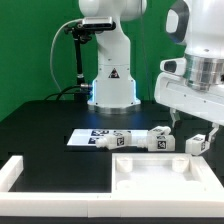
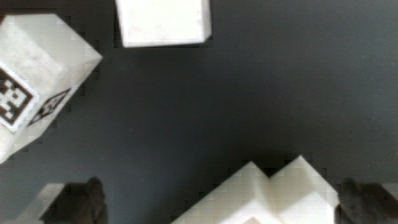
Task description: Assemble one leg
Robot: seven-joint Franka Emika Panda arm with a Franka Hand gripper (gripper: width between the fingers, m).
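Observation:
My gripper (image 1: 195,127) hangs at the exterior view's right, just above a short white tagged leg (image 1: 199,143) that lies on the dark table. In the wrist view the two dark fingertips (image 2: 75,202) stand wide apart and the gripper (image 2: 224,202) is open. The white leg (image 2: 276,192) sits between the fingers, nearer one of them, and I see no contact. Three more legs (image 1: 160,138) (image 1: 125,140) lie to the exterior view's left. One tagged leg (image 2: 45,80) and another white piece (image 2: 164,20) also show in the wrist view.
The large white tabletop slab (image 1: 170,178) lies in front of the legs. A white border frame (image 1: 20,172) sits at the front left. The marker board (image 1: 92,137) lies flat by the legs. The robot base (image 1: 110,80) stands behind.

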